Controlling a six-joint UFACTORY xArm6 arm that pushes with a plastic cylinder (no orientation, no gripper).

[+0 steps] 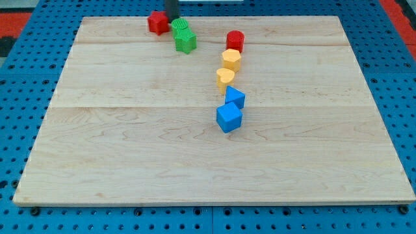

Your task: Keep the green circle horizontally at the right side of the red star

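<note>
The red star (156,22) lies near the view's top edge of the wooden board, left of centre. The green circle (181,27) sits just to its right, almost touching it. A green star (186,41) lies right below the green circle, touching it. My tip (171,19) comes down from the view's top, between the red star and the green circle, just above the circle's upper left edge.
A red cylinder (235,41), a yellow hexagon (231,60), a yellow heart (225,78), a blue block (234,97) and a blue cube (229,117) form a column right of centre. The wooden board (130,162) lies on a blue pegboard (19,78).
</note>
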